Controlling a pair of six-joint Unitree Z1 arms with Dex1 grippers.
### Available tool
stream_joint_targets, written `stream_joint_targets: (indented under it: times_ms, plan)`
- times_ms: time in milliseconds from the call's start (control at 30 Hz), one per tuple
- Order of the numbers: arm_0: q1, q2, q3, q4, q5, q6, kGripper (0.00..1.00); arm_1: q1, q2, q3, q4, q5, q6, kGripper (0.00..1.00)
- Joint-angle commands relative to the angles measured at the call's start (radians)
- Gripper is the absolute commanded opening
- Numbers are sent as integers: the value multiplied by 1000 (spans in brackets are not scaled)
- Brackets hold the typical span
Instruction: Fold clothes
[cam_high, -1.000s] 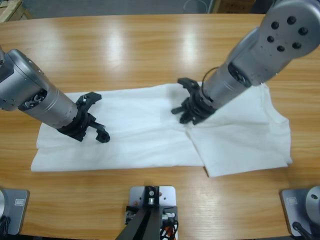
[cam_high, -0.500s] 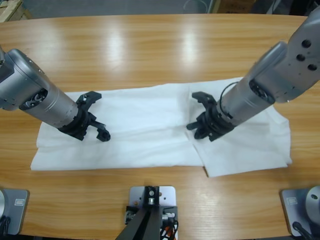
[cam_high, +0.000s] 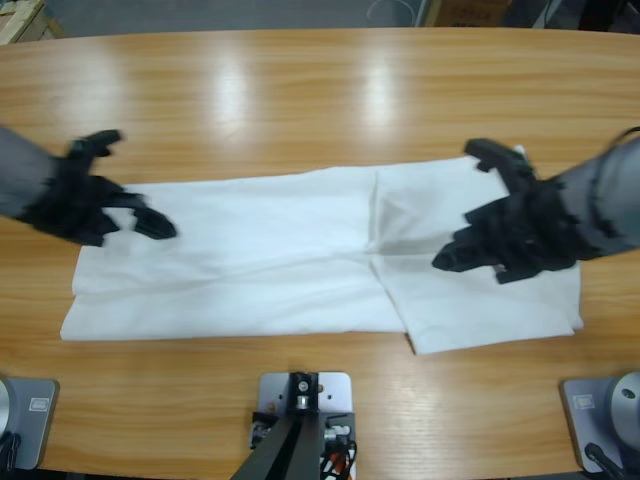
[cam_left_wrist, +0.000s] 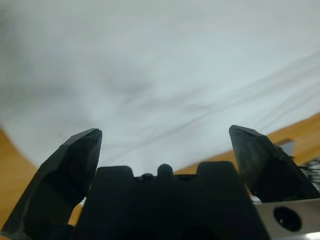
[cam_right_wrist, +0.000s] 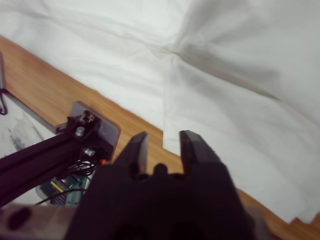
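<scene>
The clothes are a single white T-shirt lying flat across the wooden table as a long band. Its right end is a separate overlapping panel with a crease at the join. My left gripper hovers over the shirt's left end, jaws wide open and empty; the left wrist view shows the T-shirt spread beyond the gripper. My right gripper hangs above the right panel, holding nothing. In the right wrist view the gripper has only a narrow gap, over the near edge of the T-shirt.
The bare wooden table stretches behind the shirt, and a strip of table shows in front of it. Boxes stand on the floor beyond the table's far edge.
Both arms have drawn back outward from the shirt, the left one to the left and the right one to the right. The shirt's right panel now lies partly uncovered.
</scene>
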Motion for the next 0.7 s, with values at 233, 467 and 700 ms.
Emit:
stream_joint_targets:
  times_ms: [233,467,700]
  plan:
    - [386,73,248,-45,-173,107,956,11,-82,76,-18,-42,52,1000]
    - [388,174,214,-46,-86,80,1000,11,-106,132,-38,-42,58,1000]
    - [388,240,187,-41,-67,72,1000,11,-117,166,-62,-42,61,1000]
